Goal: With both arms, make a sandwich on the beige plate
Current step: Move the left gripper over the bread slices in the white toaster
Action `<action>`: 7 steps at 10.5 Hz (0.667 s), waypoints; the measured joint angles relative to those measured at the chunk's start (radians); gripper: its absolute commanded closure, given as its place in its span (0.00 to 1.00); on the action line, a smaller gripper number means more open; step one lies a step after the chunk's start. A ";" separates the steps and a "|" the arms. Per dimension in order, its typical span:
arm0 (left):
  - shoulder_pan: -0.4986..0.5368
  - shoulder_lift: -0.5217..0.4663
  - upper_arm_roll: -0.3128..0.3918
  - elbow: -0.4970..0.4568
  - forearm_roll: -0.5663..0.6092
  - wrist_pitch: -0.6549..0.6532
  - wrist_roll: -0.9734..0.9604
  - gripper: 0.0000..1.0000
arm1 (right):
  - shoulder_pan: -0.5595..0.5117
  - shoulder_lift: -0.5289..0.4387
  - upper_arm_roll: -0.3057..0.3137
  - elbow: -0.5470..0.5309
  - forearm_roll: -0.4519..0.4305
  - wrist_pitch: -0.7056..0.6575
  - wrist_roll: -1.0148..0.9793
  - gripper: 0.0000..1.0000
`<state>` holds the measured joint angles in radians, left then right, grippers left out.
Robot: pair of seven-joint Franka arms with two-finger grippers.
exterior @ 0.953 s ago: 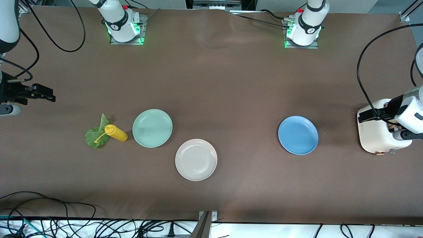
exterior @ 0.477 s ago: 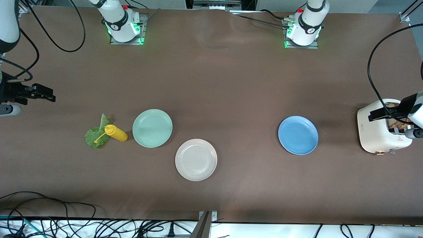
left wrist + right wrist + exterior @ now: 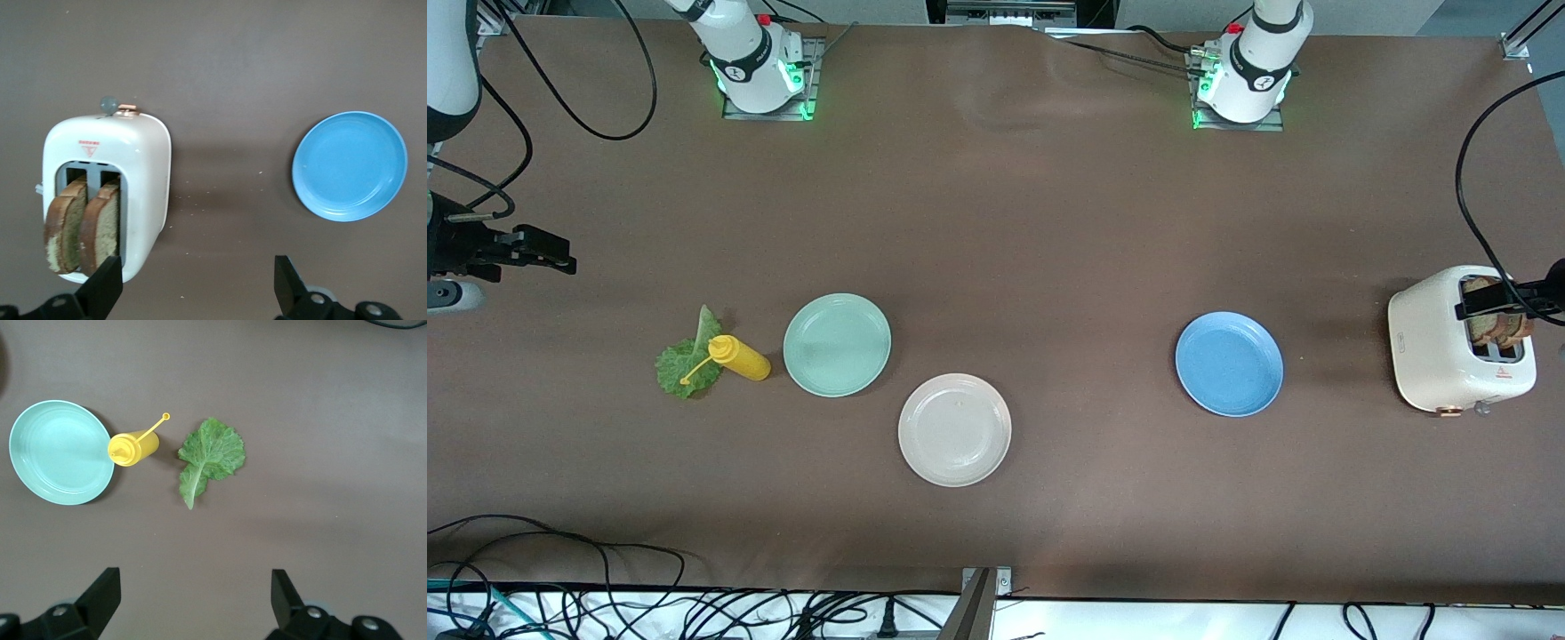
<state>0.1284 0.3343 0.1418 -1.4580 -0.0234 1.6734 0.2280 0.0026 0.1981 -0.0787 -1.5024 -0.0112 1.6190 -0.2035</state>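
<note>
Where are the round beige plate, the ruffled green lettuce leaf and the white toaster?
Round beige plate [image 3: 954,430], front view, bare middle.
Ruffled green lettuce leaf [image 3: 212,455], right wrist view, middle of the leaf.
White toaster [image 3: 145,167], left wrist view, smooth side wall.

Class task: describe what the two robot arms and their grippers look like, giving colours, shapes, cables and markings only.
Both arms are glossy white tubes with black joint bands, mounted on metal base plates lit green. Each base carries a small dark round logo and a red button. Loose black cables trail from them. The right gripper and left gripper are black, each with two blocky jaws.
</note>
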 measured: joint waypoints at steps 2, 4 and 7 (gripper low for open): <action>0.040 0.036 0.001 -0.001 0.000 0.001 0.041 0.04 | 0.000 0.000 0.000 0.000 0.000 0.000 0.000 0.00; 0.077 0.083 0.002 -0.002 0.000 0.002 0.070 0.04 | 0.000 0.000 0.000 0.000 0.000 0.000 0.001 0.00; 0.108 0.155 0.002 -0.003 0.060 0.003 0.102 0.04 | 0.000 0.000 -0.001 0.000 0.000 -0.001 0.001 0.00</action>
<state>0.2362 0.4894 0.1439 -1.4610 0.0367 1.6761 0.3301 0.0022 0.1981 -0.0792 -1.5024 -0.0112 1.6184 -0.2027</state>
